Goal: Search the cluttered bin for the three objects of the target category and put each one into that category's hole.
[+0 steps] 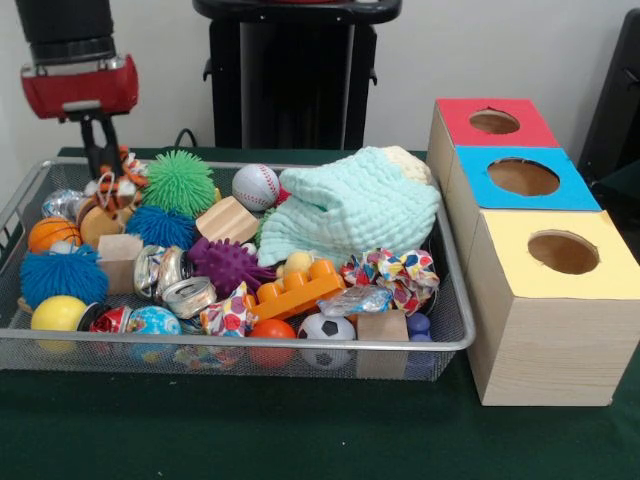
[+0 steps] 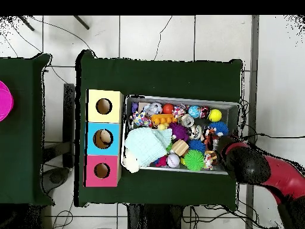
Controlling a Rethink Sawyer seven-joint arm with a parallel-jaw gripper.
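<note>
The wire mesh bin (image 1: pixel 250 345) is full of toys; it also shows in the overhead view (image 2: pixel 179 99). My gripper (image 1: pixel 100 160) hangs under the arm's red head at the bin's far left corner. It is right at an orange, black-striped plush toy (image 1: pixel 122 184) with a white loop. Whether it holds the toy I cannot tell. A small yellow plush (image 1: pixel 297 262) lies mid-bin by the orange brick. In the overhead view the arm (image 2: pixel 241 162) covers the gripper. The red-topped box's hole (image 1: pixel 494 121) (image 2: pixel 102 170) is at the far end of the box row.
Blue-topped box (image 1: pixel 523 177) and yellow-topped box (image 1: pixel 563 252) stand right of the bin. A mint cloth (image 1: pixel 350 205) covers the far right of the bin. A green spiky ball (image 1: pixel 180 182), a baseball (image 1: pixel 255 186) and a wooden block (image 1: pixel 228 220) lie near the gripper.
</note>
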